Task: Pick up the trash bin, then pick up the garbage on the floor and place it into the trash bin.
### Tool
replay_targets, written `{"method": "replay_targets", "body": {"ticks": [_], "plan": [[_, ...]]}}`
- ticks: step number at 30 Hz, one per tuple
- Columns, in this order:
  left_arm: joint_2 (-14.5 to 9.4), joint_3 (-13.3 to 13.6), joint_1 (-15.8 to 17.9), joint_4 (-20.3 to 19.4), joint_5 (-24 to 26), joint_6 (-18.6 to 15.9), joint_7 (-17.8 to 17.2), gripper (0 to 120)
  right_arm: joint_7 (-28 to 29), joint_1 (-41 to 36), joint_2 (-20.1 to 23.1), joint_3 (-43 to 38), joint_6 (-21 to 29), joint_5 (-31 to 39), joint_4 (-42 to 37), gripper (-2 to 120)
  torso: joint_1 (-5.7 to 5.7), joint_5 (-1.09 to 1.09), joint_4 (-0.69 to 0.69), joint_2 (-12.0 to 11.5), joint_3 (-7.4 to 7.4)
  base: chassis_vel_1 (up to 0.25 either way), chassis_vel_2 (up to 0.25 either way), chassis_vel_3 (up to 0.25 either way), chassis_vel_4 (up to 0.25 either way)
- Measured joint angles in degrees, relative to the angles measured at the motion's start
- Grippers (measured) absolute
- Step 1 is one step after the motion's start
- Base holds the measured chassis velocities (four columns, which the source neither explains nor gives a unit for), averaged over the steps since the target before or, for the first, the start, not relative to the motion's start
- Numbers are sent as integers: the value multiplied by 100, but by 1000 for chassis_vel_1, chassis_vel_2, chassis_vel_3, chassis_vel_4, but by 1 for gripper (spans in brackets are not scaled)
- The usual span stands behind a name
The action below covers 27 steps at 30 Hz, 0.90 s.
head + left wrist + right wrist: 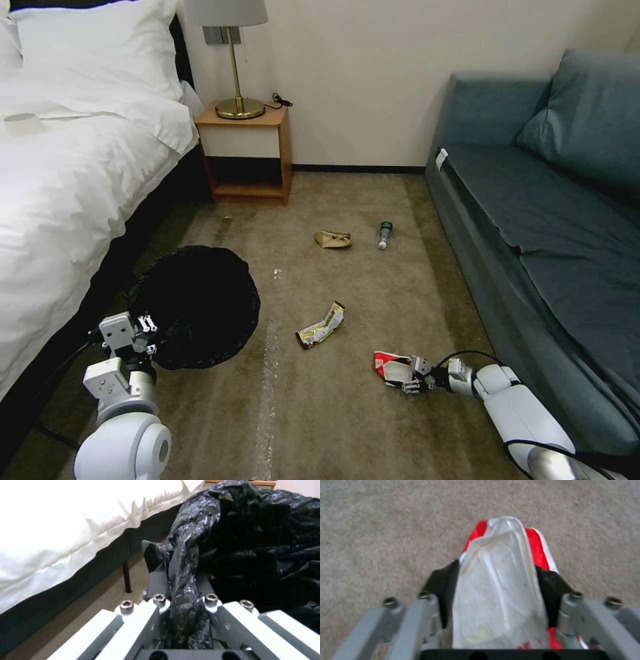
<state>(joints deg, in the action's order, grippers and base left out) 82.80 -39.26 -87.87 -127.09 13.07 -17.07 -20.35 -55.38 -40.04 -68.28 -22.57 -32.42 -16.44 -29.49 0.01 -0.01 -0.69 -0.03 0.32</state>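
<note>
Beside the bed's edge, left gripper [148, 331] clamping trash bin [200, 303] rim, right gripper [404, 375] closing on red-and-white wrapper [390, 366] on open carpet

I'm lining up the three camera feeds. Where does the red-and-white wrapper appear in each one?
Head view: the red-and-white wrapper lies low, right of centre, at the right gripper.
Left wrist view: not in it; the left gripper is clamped on the trash bin liner.
Right wrist view: centre, between the jaws.
Shared landmark: the beige carpet.

Left end effector [148, 333] clamped low at left, right end effector [408, 375] closing, arm outstretched
</note>
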Motion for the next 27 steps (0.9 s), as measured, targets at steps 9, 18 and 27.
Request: {"method": "replay_targets", "body": {"ticks": [9,18,27], "plan": [[37,64,38,121,70,0,-65,4,36,-94,55,-124,-1,16,-46,19,0,0,0,0,0,0,0,0,0],[92,88,29,174,82,5,-79,4,41,-100,24,-166,-17,25,-64,0,0,0,0,0,0,0,0,0,0],[212,95,-28,231,84,70,-83,4,64,-191,-14,-226,-90,222,-155,0,0,0,-1,0,0,0,0,0,0]]}}
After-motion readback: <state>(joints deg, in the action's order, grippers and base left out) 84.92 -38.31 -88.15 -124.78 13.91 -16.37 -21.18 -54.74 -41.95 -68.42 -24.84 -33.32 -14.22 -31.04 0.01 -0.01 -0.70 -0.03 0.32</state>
